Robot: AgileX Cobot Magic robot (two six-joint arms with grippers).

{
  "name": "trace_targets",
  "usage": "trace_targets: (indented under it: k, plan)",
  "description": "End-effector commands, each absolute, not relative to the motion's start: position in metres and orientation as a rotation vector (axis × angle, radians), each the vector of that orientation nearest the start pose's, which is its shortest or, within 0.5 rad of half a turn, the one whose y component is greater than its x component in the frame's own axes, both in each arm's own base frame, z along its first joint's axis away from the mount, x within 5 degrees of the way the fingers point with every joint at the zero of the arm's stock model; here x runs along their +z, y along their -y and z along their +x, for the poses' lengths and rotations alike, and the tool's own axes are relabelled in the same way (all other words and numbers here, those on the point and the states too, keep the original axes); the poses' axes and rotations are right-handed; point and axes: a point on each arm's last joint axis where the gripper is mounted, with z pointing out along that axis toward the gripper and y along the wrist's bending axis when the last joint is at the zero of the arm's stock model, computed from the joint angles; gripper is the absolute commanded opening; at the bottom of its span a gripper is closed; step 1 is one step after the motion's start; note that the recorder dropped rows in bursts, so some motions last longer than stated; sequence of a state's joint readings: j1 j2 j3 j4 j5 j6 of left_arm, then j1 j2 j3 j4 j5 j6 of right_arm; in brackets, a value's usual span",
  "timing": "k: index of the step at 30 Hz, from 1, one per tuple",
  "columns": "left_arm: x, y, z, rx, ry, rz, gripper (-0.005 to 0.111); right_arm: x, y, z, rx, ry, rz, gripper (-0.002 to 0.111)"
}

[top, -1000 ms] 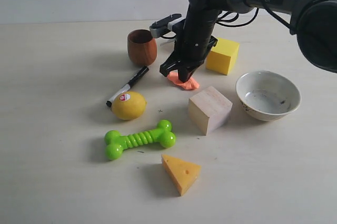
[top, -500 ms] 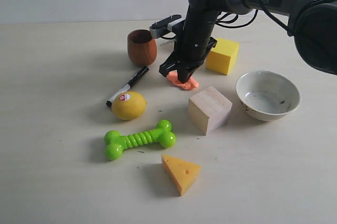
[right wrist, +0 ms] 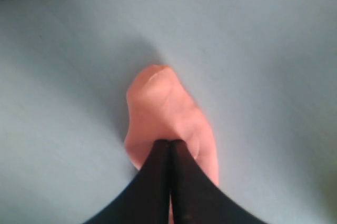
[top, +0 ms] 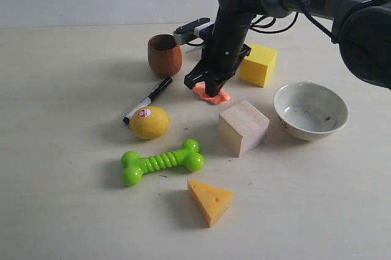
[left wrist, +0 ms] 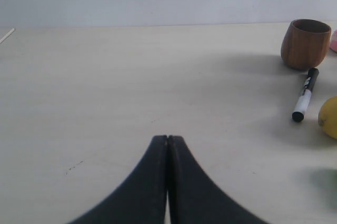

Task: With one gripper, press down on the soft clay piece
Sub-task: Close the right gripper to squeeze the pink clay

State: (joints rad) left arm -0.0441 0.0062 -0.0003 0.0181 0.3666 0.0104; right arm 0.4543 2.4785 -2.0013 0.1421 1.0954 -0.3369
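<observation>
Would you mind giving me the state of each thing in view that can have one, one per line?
right gripper: shut, tips on the soft clay piece
left gripper: shut, holding nothing, over bare table
soft clay piece: flat on the table, under the right gripper's tips
wooden cup: upright
bowl: upright, empty but for specks
marker: lying flat on the table

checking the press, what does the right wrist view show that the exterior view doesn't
Only the right wrist view: the right gripper is shut, its tips at the soft clay piece, whose top is creased. Only the exterior view: the wooden cup, yellow block, wooden cube, bowl and lemon around it. Both: that gripper over the clay.
</observation>
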Motion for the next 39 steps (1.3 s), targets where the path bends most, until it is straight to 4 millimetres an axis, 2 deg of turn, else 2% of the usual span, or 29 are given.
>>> trace_targets:
  k: [1, 20, 31, 39]
  plan:
    - [0.181, 0.002, 0.053, -0.012, -1.842, 0.063, 0.000, 0.060, -0.223, 0.436, 0.162, -2.922, -1.129, 0.000]
    - [0.181, 0.002, 0.053, -0.012, -1.842, 0.063, 0.000, 0.060, -0.223, 0.436, 0.156, -2.939, -1.090, 0.000]
    - [0.181, 0.002, 0.053, -0.012, -1.842, 0.063, 0.000, 0.062, -0.225, 0.434, 0.198, -2.955, -1.064, 0.024]
    - [0.181, 0.002, 0.053, -0.012, -1.842, 0.063, 0.000, 0.073, -0.226, 0.436, 0.205, -2.933, -1.054, 0.024]
